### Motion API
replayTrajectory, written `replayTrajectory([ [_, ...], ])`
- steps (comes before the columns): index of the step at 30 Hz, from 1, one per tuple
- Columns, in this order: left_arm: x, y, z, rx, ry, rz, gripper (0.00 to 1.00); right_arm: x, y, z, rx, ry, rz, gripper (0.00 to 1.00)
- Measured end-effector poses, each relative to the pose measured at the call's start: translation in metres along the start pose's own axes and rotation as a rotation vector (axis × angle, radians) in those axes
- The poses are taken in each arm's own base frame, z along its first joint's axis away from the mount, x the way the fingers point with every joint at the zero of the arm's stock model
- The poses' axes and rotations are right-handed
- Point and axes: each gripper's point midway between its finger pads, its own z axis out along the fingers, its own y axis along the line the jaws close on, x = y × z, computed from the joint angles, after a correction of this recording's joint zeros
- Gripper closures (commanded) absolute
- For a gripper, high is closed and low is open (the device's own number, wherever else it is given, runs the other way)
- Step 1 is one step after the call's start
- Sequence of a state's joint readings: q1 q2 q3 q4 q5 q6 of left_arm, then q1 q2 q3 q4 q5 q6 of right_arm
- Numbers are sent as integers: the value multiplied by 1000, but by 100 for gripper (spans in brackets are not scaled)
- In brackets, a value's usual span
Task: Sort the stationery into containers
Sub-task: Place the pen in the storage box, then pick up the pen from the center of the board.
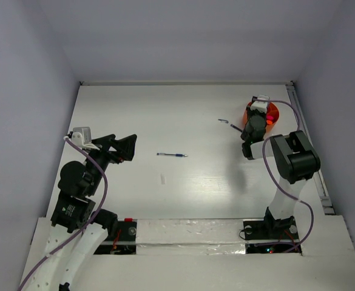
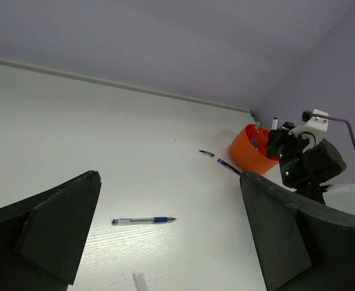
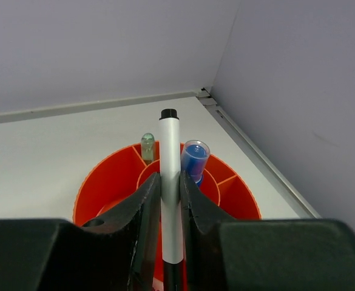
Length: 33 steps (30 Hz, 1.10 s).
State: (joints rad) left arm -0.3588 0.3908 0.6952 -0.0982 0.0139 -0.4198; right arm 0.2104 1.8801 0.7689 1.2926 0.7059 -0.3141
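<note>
Left end effector (image 1: 120,147): left-middle of the top view, on a folded arm, pointing toward frame right; jaws wide open, holding nothing. Its own wrist view shows the left end effector (image 2: 170,179) as two dark fingers (image 2: 56,227) at the lower corners, with the blue pen on the bench (image 2: 74,121) between them.

Blue pen (image 1: 171,155): lying flat at bench centre, well apart from both arms; seen in the left wrist view (image 2: 144,220) between the fingers.

Small white piece (image 1: 162,178): just below the blue pen; cut off at the bottom edge of the left wrist view (image 2: 139,282).

Small blue piece (image 1: 223,120) and dark pen (image 1: 235,127): on the bench just left of the cup; both also in the left wrist view, (image 2: 207,153) and (image 2: 229,166).

Orange cup (image 1: 274,114): upper right of the top view, largely covered by the arm. Only the right wrist view shows the orange cup (image 3: 104,188) with its dividers, holding a green piece (image 3: 147,145) and a blue-capped bottle (image 3: 195,159).

Right end effector (image 1: 255,124): on an arm reaching from lower right up over the cup. In its wrist view the right end effector (image 3: 170,182) is closed on a white marker (image 3: 170,139), which stands upright above the cup's centre.
</note>
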Motion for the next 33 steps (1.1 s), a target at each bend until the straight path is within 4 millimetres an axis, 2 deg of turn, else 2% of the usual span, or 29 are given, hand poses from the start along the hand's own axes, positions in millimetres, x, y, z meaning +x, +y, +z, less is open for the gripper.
replayTrajectory([
  [1,0,0,0,0,0,0,1,1,0,0,0,1,1,70],
  [6,0,0,0,0,0,0,1,5,-2,-5,-7,18,18,64],
  [16,-1,0,-1,1,-3,0,1,-24,-4,-7,-25,2,111,46],
  [21,-2,-1,-2,3,-7,-1,1,-21,-1,-10,-49,36,118,48],
  [22,-2,-1,-2,4,-9,-1,1,-19,-1,-11,-56,48,114,57],
  [25,-2,-1,-2,4,-9,-1,1,-13,6,-17,-111,112,104,61],
  [27,-2,-1,-2,4,-9,-1,1,-14,17,-22,-180,202,96,62],
  [28,-2,-1,-2,5,-9,0,1,-18,24,-22,-212,243,110,66],
  [30,-2,-2,-2,7,-8,-1,1,-32,39,-24,-290,339,144,68],
  [31,-1,-2,-2,10,-6,-1,1,-38,45,-28,-327,379,169,68],
  [33,-1,-4,-2,17,-2,-2,1,-35,49,-48,-393,480,188,67],
])
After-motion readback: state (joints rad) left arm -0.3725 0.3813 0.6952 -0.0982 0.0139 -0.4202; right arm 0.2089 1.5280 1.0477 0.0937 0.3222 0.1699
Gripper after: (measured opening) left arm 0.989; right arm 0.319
